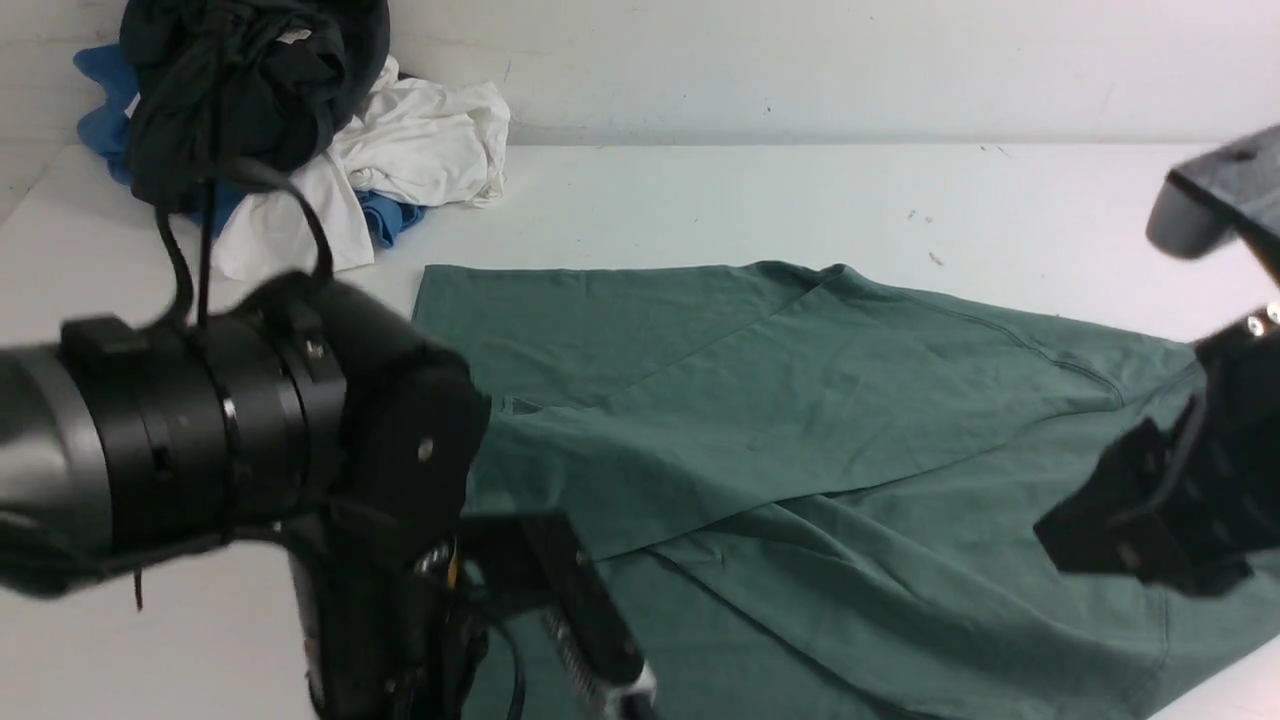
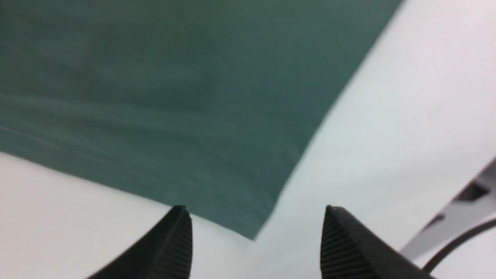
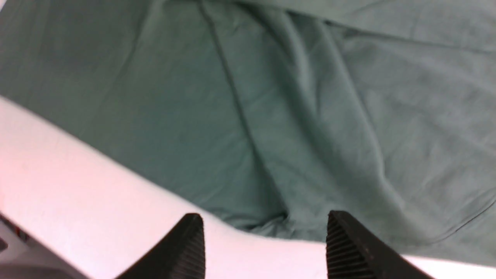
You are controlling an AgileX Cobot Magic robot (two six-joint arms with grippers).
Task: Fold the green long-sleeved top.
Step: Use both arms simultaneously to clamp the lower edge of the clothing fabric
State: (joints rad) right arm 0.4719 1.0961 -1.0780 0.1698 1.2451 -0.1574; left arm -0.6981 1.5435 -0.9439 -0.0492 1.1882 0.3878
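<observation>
Front view first, reading from the left: beyond the green top [image 1: 720, 420] and off to its left sits a heap of clothes, with a blackish garment [image 1: 260, 90], a white garment [image 1: 425, 140] and some blue cloth [image 1: 390, 215], none of it part of this job. Next comes the left gripper [image 2: 256, 232], its fingers spread wide with nothing between them, over the near left part of the top. The top itself lies on the white table [image 1: 700, 200], running from beside the left arm [image 1: 400, 400] across to beneath the right arm [image 1: 1170, 480]. Parts of it lie doubled over one another, yet it is still broad, slanted and creased, so I'd call it early in the folding: laid out roughly, maybe a first fold begun, no neat packet made. Whether a sleeve has been tucked in properly I can't tell. Last, raised over the top's right-hand part, the right gripper [image 3: 265, 236] has its fingers well apart and holds no cloth. Left to do, I'd judge: straighten the layers, bring the sides in, then fold it down compactly.
</observation>
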